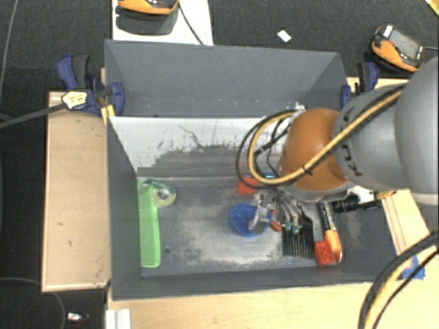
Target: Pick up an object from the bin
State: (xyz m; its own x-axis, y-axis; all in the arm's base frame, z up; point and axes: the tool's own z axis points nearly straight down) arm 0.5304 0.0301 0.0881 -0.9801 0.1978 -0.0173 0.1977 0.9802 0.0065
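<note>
My gripper is low in the middle of the bin, under the arm's orange cover. It is right against the right side of a small rounded blue thing that lies on the bin floor. Just to the gripper's right lies a black brush beside a red piece and a separate tool with an orange-and-black handle. A bit of a red-orange thing peeks out behind the gripper, mostly hidden by the arm.
A long green plastic bar lies along the bin's left wall, with a small clear round piece at its upper end. The arm and its cables cover the bin's right part.
</note>
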